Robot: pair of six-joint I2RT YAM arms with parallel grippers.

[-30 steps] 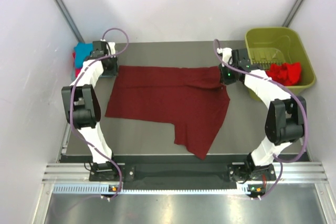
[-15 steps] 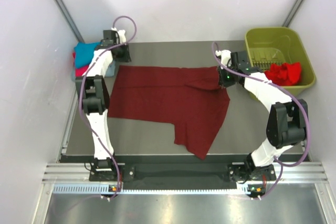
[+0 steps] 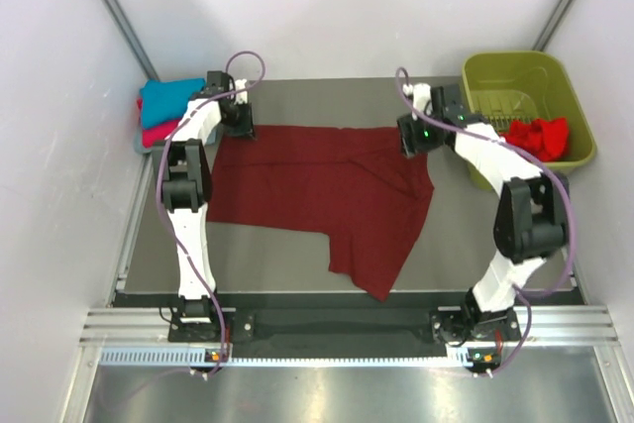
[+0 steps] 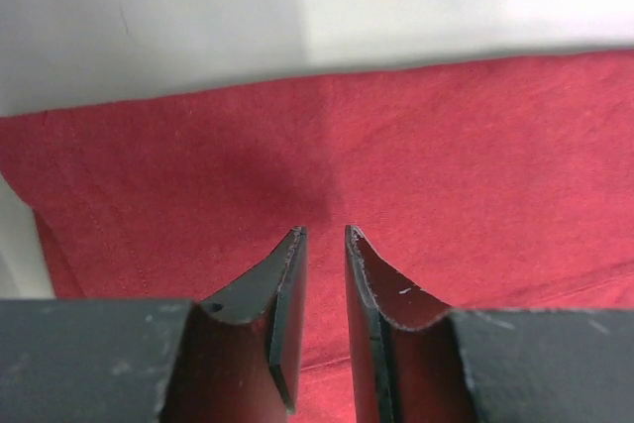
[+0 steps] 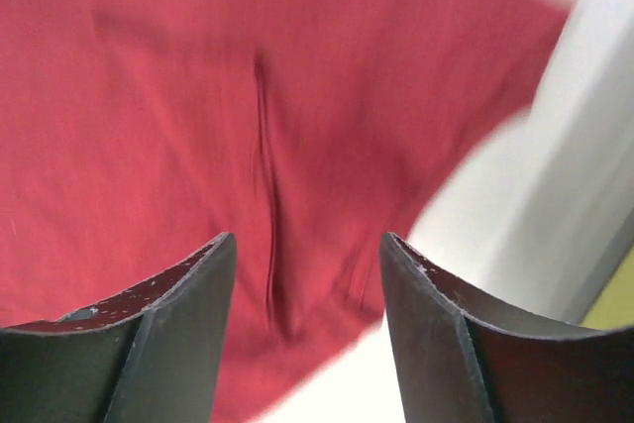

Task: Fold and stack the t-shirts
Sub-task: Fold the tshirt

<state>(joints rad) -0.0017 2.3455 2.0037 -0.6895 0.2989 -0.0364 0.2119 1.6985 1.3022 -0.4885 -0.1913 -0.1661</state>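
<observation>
Swung inward from the left-edge pile to the dark maroon t-shirt (image 3: 317, 185) on one side, and let go of its corner on the other. Shows that t-shirt spread flat on the table (image 3: 277, 264), with its long axis running left to right along the far side and one lobe trailing toward the near edge on the right. Finds the left pincer (image 3: 241, 126) at the far left corner, pointing down at the cloth, with fingers (image 4: 282, 314) drawn to a narrow slit and nothing visibly nipped between them. Finds the right pincer (image 3: 408, 138) at the far right corner, jaws well apart above a crease in the fabric, holding nothing; blurs in the wrist view, so probably mid-motion. Puts each arm at its own end of the far hem, equally near, both stretched long from bases at the near edge with elbows raised. Suggests a fold of that far edge toward the near side, calling first for a pinch at both corners. Leaves a teal t-shirt (image 3: 168, 98) atop a pink-red t-shirt (image 3: 151, 133) just left of the left arm, and a bright red t-shirt (image 3: 538, 136) waiting in the olive basket (image 3: 495, 71) at right.
</observation>
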